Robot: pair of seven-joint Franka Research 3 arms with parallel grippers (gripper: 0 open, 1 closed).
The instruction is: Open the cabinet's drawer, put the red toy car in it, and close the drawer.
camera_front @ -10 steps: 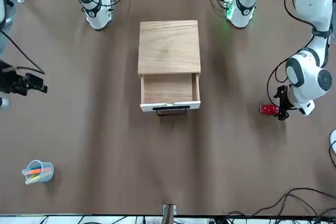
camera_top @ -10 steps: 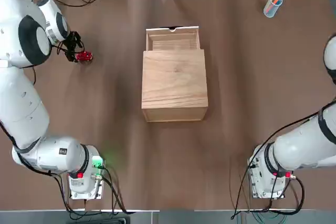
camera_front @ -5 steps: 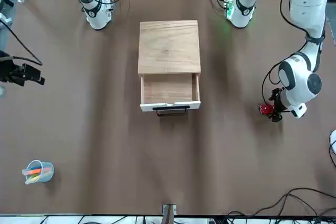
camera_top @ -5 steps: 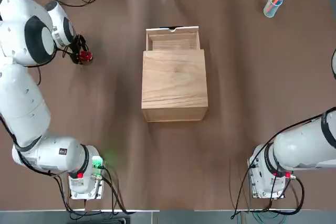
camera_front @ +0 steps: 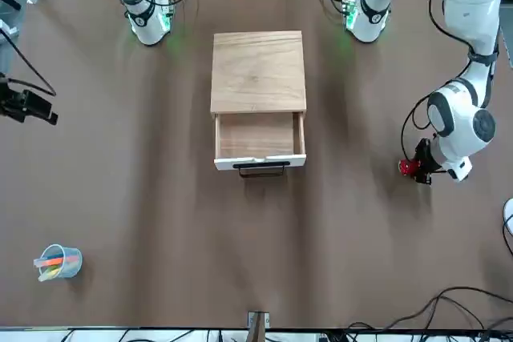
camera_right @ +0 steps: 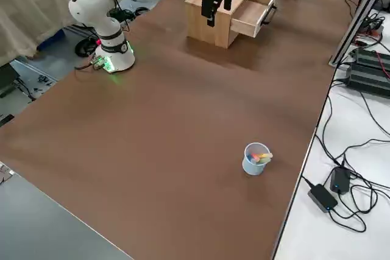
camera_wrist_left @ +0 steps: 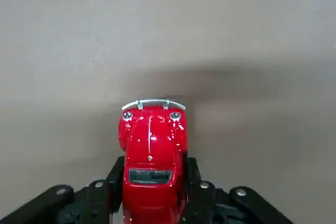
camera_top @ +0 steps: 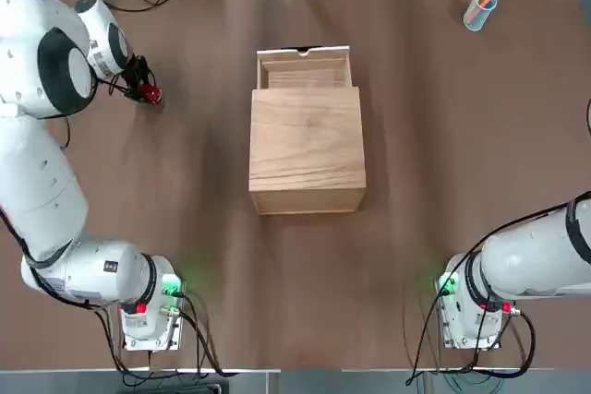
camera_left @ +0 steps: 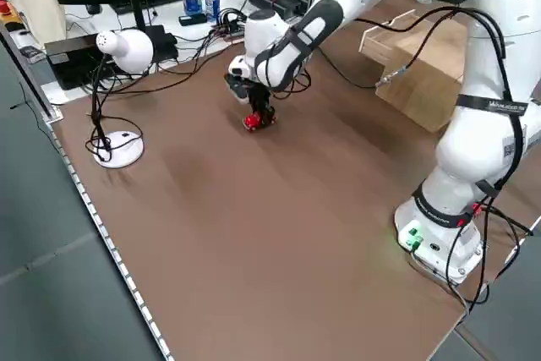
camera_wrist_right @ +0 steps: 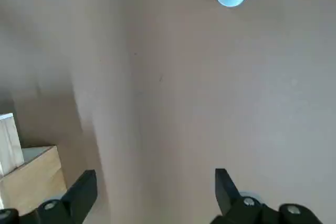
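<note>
The red toy car sits on the brown table to the left of the cabinet. My left gripper is down at the car, and in the left wrist view its fingers press against both sides of the red toy car. The drawer stands pulled out on the cabinet's far side, with nothing in it and its dark handle facing away from me. My right gripper hovers open high up just to the cabinet's right, holding nothing.
A pale blue cup of coloured pens stands at the far right corner. A white lamp-like stand sits near the table's left edge. Cables and equipment line the far edge. The arm bases stand at the near edge.
My left gripper's fingers have closed in on the red toy car, which shifted slightly. The right gripper has drifted farther to the right, away from the cabinet.
</note>
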